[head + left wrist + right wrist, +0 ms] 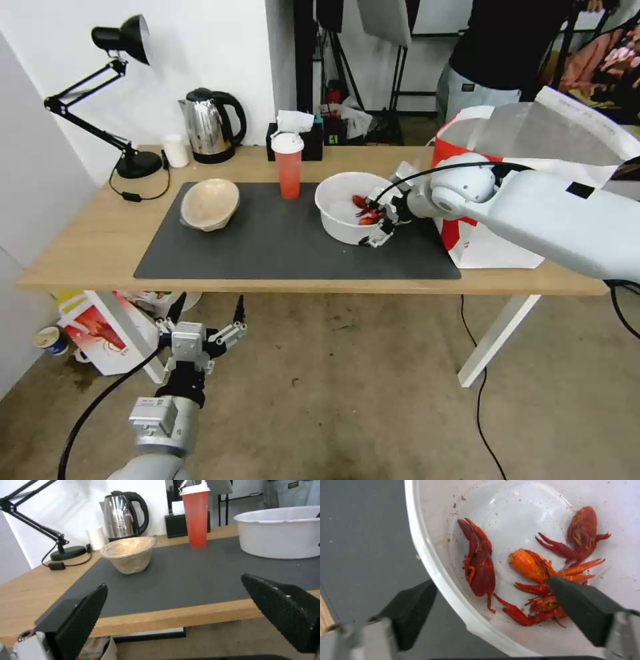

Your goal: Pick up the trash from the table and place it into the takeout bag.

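Observation:
The white round bowl [340,230] with red crayfish scraps [480,565] sits on the dark mat [280,247] of the table [87,260]. My right gripper [379,227] is open and straddles the bowl's near-right rim [430,552], one finger inside over the scraps and one outside. The takeout bag [480,247] stands open just right of the bowl. The red cup [289,170] and the tilted beige bowl [210,203] stand further left on the mat. My left gripper [208,303] hangs open below the table's front edge, facing the beige bowl [130,555] and red cup [196,515].
A black desk lamp [127,100], steel kettle [210,127], small white cup [176,151] and black tissue box [293,140] line the table's back. A smaller white bag [107,333] stands on the floor under the left end. A person [493,53] stands behind the table.

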Robot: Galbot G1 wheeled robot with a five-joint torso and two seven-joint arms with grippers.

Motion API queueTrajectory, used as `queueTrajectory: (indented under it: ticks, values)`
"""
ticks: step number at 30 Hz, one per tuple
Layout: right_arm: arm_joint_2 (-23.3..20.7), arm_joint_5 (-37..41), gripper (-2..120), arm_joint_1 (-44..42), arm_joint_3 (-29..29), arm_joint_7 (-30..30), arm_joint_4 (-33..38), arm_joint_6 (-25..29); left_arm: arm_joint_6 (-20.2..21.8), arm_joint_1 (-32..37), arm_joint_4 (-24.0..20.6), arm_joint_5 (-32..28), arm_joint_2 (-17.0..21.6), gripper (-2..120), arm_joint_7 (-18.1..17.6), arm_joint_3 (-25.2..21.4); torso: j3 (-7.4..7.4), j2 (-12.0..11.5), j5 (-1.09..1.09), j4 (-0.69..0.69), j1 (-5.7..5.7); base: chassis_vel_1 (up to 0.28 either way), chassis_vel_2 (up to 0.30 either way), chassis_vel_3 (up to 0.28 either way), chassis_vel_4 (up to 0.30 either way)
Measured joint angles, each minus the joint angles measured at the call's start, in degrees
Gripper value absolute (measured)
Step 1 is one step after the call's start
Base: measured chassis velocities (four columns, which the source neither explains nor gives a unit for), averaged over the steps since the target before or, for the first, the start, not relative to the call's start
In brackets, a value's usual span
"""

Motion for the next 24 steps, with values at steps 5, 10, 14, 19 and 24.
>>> queueTrajectory:
  ticks: [5,10,14,19,24]
  values:
    - [0.6,0.2,66,0.3,-0.7,-0.2,-1.0,0.0,0.0,0.0,0.0,0.0,0.0,100,0.0,0.0,0.00,0.0,-0.01,0.00,0.00,0.000,0.000,0.000,0.000]
    - [1.1,0.4,45,0.7,-1.2,-0.3,-1.3,0.0,0.0,0.0,0.0,0.0,0.0,100,0.0,0.0,0.00,0.0,-0.01,0.00,0.00,0.000,0.000,0.000,0.000]
    - [1.3,0.4,31,0.6,-1.5,-0.3,-1.4,0.0,0.0,0.0,0.0,0.0,0.0,100,0.0,0.0,0.00,0.0,0.00,0.00,0.00,0.000,0.000,0.000,0.000]
    - [1.4,0.4,13,0.5,-1.7,-0.3,-1.5,-0.1,0.0,0.0,0.0,0.0,0.0,100,0.0,0.0,0.00,0.0,-0.01,0.00,0.00,0.000,0.000,0.000,0.000]
    - [1.3,0.4,0,0.6,-1.9,0.0,-1.5,-0.1,0.0,0.0,0.0,0.0,0.0,100,0.0,0.0,0.00,0.0,-0.01,0.00,0.00,0.000,0.000,0.000,0.000]
